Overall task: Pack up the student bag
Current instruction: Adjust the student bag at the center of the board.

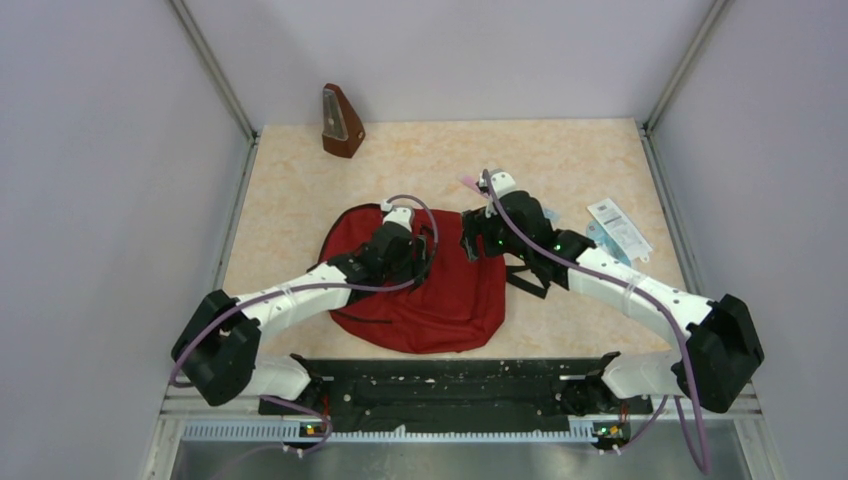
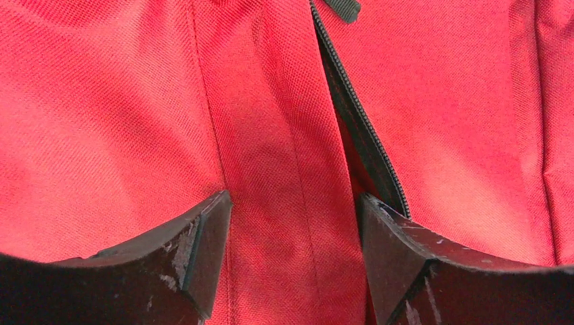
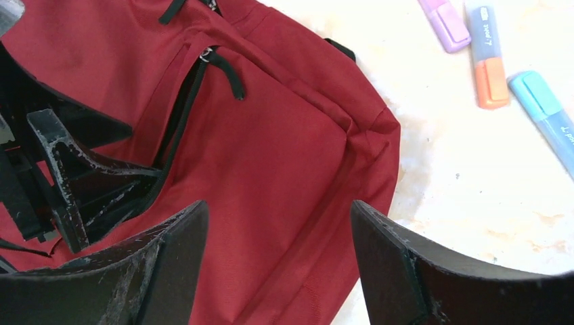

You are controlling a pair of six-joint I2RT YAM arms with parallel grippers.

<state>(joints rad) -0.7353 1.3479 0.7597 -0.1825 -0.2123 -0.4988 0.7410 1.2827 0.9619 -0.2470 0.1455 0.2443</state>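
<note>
The student bag [image 1: 440, 300] is dark red and lies flat in the middle of the table. My left gripper [image 1: 417, 252] is down on its upper part. In the left wrist view my left gripper [image 2: 294, 200] is open, with its fingertips [image 2: 210, 230] against the red fabric [image 2: 271, 135] and a flat strip of cloth between them. A black zipper [image 2: 359, 115] runs past the right finger. My right gripper [image 3: 277, 203] hangs open over the bag's [image 3: 284, 156] right edge and holds nothing. A black zipper pull [image 3: 229, 73] lies on the pocket.
Purple [image 3: 445, 22], orange [image 3: 489, 57] and blue [image 3: 549, 112] highlighters lie on the table right of the bag. A white packet [image 1: 618, 225] sits at the right side. A brown wedge-shaped object [image 1: 342, 122] stands at the back left. Grey walls enclose the table.
</note>
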